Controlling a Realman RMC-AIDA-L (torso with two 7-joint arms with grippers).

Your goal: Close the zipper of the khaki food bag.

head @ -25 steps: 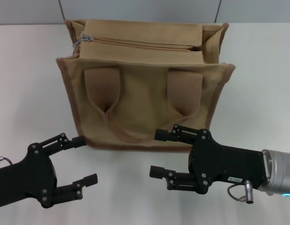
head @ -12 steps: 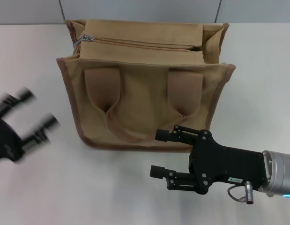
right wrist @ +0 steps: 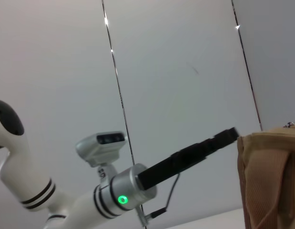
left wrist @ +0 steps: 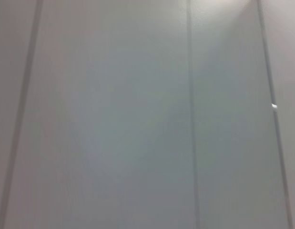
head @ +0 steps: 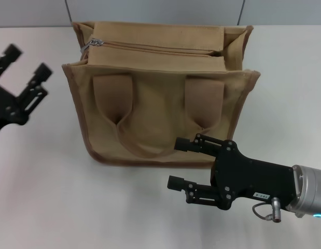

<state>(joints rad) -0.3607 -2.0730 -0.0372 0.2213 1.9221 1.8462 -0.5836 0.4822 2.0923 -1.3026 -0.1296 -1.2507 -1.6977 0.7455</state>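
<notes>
You have a white table (head: 41, 192) carrying the khaki food bag (head: 160, 111), which stands at the middle far side, close to the grey panelled wall (head: 160, 11). The bag's front panel faces you, with one wide strap handle (head: 114, 101) lying flat against it and darker brown piping along the edges.

Your right gripper (head: 177, 164) sits low at the near right, just in front of the bag's lower front edge. Its fingers (head: 183, 144) are spread apart, holding nothing, pointing toward the robot's left; the upper finger overlaps the bag's bottom edge in the head view.

Your left gripper (head: 28, 62) is at the far left edge, beside the bag's left side and apart from it. Its fingers point up and away, spread apart, empty.

The zipper (head: 155, 48) runs across the bag's top panel. Its small silver pull (head: 91, 44) sits at the left end of the line.

The right wrist view shows the left arm (right wrist: 133, 183) reaching toward the bag's corner.
</notes>
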